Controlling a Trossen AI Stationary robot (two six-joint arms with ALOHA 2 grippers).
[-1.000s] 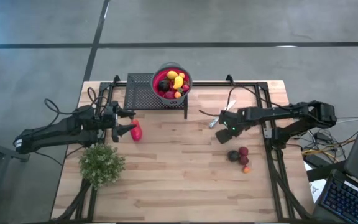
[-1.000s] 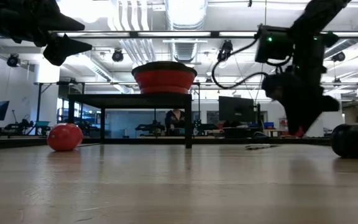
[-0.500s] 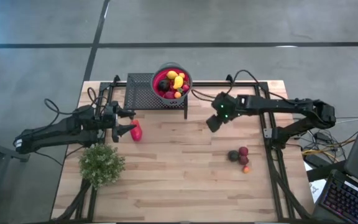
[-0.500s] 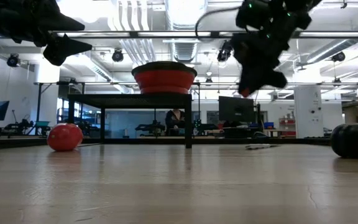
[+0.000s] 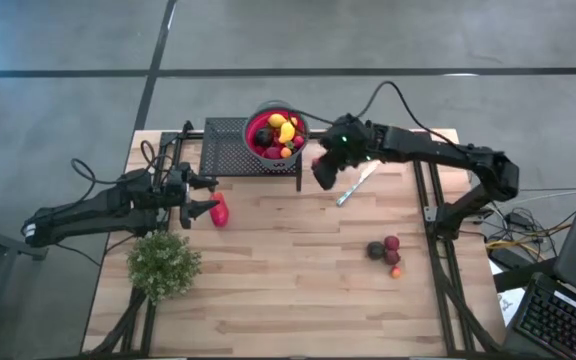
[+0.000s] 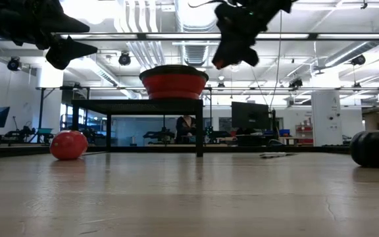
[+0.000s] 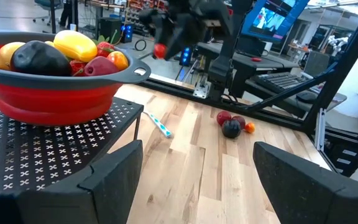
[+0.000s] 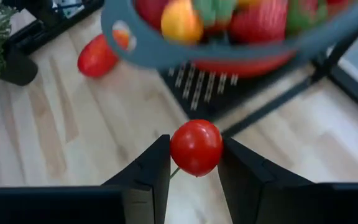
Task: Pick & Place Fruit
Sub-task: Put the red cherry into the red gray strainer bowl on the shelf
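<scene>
High view: right gripper (image 5: pixel 324 170), fingers clamped on small red fruit (image 8: pixel 196 147), just beside bowl (image 5: pixel 302 132) rim, raised. Left gripper (image 5: pixel 208 196) spread, empty, farther off.

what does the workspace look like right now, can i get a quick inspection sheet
surface: wooden table, black mesh stand at its far edge.
job's things: red bowl on the stand, full of fruit; larger red piece on the table near the left arm; four loose fruits on the right side; small red fruit held in the air just short of the bowl.
clutter: knife lying flat; bushy plant at the left edge.
grippers: right gripper shut on the small red fruit; left gripper open, empty, facing the stand.
cables: black cable looping over the right arm.
surroundings: laptop at the right; concrete floor.
</scene>
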